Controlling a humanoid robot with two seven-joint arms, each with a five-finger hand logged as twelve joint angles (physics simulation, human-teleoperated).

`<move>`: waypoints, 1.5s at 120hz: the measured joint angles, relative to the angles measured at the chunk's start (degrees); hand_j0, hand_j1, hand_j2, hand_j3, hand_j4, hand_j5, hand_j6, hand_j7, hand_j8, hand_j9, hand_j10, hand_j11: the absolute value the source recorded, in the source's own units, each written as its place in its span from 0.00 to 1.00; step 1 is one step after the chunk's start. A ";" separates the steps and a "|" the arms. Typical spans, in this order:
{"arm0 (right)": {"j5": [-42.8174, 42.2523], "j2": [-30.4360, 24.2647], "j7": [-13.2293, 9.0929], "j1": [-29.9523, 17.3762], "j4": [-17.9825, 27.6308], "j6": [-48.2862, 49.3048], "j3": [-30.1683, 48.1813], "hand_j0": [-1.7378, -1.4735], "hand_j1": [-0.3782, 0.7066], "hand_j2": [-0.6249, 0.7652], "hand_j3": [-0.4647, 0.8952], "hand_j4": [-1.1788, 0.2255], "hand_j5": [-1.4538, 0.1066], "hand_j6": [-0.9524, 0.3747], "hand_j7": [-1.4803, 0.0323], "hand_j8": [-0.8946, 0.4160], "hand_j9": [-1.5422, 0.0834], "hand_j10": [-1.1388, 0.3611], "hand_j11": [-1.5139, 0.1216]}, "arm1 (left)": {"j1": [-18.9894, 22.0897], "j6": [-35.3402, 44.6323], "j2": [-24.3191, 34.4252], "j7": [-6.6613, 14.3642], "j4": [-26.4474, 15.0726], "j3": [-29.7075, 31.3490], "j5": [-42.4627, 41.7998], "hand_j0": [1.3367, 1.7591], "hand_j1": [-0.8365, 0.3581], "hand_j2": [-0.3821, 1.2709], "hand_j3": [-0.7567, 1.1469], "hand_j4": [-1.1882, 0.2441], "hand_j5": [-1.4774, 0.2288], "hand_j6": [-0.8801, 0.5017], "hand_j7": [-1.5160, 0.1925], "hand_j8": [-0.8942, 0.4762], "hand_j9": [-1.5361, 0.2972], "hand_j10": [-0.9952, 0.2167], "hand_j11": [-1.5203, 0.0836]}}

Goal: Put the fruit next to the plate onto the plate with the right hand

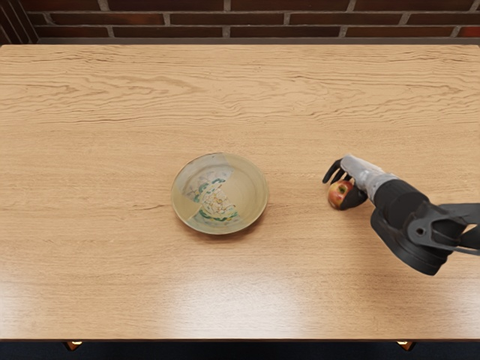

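Head view, one frame, looking down at a slant. Item one: counter (112,112), pale wood with strong grain running across, filling nearly the whole picture; brick wall (247,19) in red-brown behind its far edge. Item two: plate (251,174), round, shallow, cream-green glaze with a blotched green and white pattern in its middle, lying flat just left of the counter's centre, nothing on it. Item three: fruit (339,193), small, round, red with a yellowish patch, apple-like, on the counter to the right of the plate and clear of it, with bare wood between the two. Item four: right arm (409,221), dark grey casing with a paler forearm section, coming in from the right edge and slanting up-left. Item five: right hand (352,176), set over the fruit from its right and far side; dark fingers (331,174) curl over the top and far-left of the fruit, a dark part of the hand sits against its near-right side, so the hand is closed around it. Whether the fruit is raised off the counter cannot be told; a dark shadow lies directly under it.
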 joint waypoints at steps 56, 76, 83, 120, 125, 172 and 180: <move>1.45 0.15 0.11 -0.09 -0.86 0.11 2.13 0.33 0.58 0.69 0.34 0.34 0.32 0.36 0.37 0.37 0.36 0.35 0.33 | 0.00 0.00 0.00 0.01 0.00 0.02 -0.01 0.76 0.98 0.23 0.40 0.82 0.86 0.63 0.88 0.65 0.83 0.81 0.94; 1.85 2.06 0.15 2.61 -0.72 0.10 6.92 0.32 0.60 0.72 0.34 0.33 0.27 0.40 0.34 0.41 0.32 0.37 0.29 | 0.00 0.00 0.00 0.01 0.00 0.03 -0.01 0.76 0.98 0.23 0.40 0.82 0.86 0.63 0.88 0.65 0.83 0.81 0.94; 1.94 3.76 0.18 4.50 -0.56 0.12 7.67 0.32 0.62 0.72 0.34 0.33 0.26 0.42 0.33 0.42 0.31 0.37 0.28 | 0.00 0.00 0.00 0.01 0.00 0.03 -0.01 0.76 0.98 0.23 0.40 0.82 0.86 0.63 0.88 0.65 0.83 0.81 0.94; 3.02 16.14 0.07 11.00 -0.46 0.05 8.70 0.31 0.65 0.85 0.34 0.31 0.25 0.40 0.32 0.38 0.31 0.30 0.29 | -0.01 0.00 0.00 0.01 0.01 0.04 -0.02 0.76 0.98 0.23 0.40 0.82 0.86 0.63 0.88 0.65 0.83 0.81 0.94; 3.13 17.74 0.07 11.13 -0.56 0.03 8.72 0.30 0.66 0.86 0.34 0.31 0.26 0.39 0.31 0.38 0.31 0.29 0.29 | -0.01 0.00 0.00 0.01 0.01 0.04 -0.02 0.76 0.98 0.23 0.40 0.82 0.86 0.63 0.88 0.65 0.83 0.81 0.94; 3.05 15.91 0.04 7.81 -2.21 -0.07 13.67 0.30 0.18 0.53 0.34 0.71 0.77 0.63 0.82 0.60 0.80 0.64 0.77 | 0.00 0.00 0.00 0.01 0.01 0.04 -0.02 0.76 0.98 0.23 0.40 0.82 0.86 0.63 0.88 0.65 0.83 0.81 0.94; 3.05 12.72 0.04 6.32 -2.35 -0.08 15.34 0.30 0.14 0.51 0.34 0.75 0.82 0.65 0.86 0.62 0.84 0.68 0.82 | 0.00 0.00 0.00 0.01 0.01 0.04 -0.02 0.76 0.98 0.23 0.40 0.82 0.86 0.63 0.88 0.65 0.83 0.81 0.94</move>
